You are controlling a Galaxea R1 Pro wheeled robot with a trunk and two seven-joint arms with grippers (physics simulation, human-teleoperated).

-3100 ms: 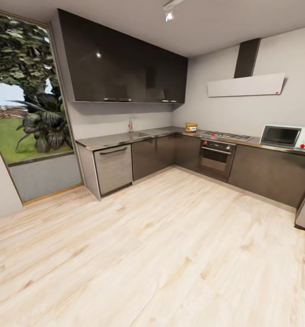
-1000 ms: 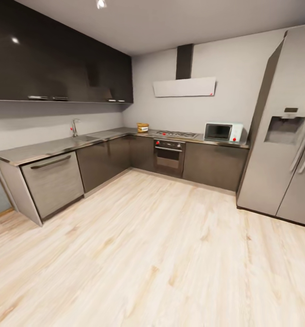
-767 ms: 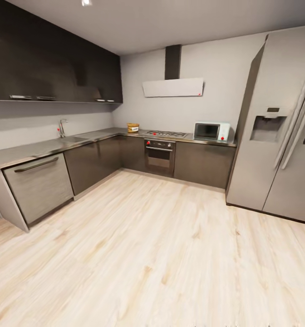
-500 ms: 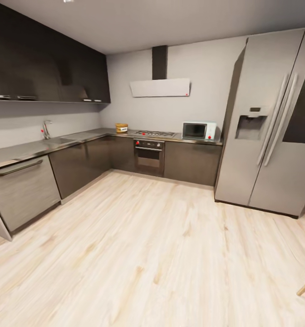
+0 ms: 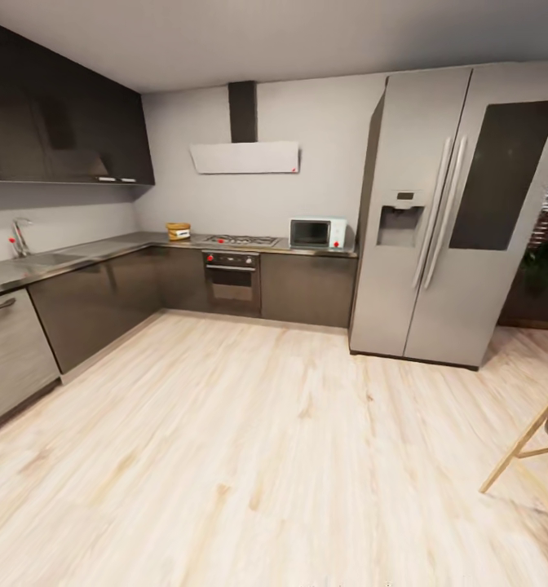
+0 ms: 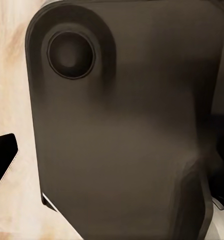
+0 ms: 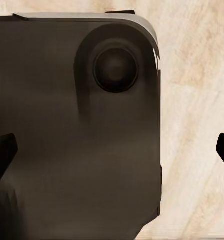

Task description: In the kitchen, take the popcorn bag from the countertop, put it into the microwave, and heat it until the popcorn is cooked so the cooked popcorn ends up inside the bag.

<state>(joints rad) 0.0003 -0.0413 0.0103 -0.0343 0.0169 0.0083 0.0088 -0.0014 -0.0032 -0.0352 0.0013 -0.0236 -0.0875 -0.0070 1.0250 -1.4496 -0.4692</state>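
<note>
The popcorn bag (image 5: 177, 231), a small tan sack, stands far off on the grey countertop (image 5: 103, 247) in the corner, left of the hob. The mint-blue microwave (image 5: 317, 233) sits on the same counter run beside the fridge, its dark door closed. The popcorn inside the bag is too small to make out. In the left wrist view my left gripper (image 6: 112, 160) faces a dark panel of my own body, with one black fingertip (image 6: 3, 159) at the frame's edge. My right gripper (image 7: 112, 152) shows both black fingertips (image 7: 2, 155) spread wide, with nothing between them.
A tall steel fridge (image 5: 445, 220) stands right of the microwave. A built-in oven (image 5: 232, 281) sits under the gas hob (image 5: 241, 240), with a hood (image 5: 244, 156) above. A sink tap (image 5: 17, 236) is at left. A wooden chair leg (image 5: 527, 444) is at right. Wide wood floor (image 5: 249, 424) lies ahead.
The camera has swung to the right: the window slid out of the picture, and the fridge and a chair came in. The bag and microwave stay put.
</note>
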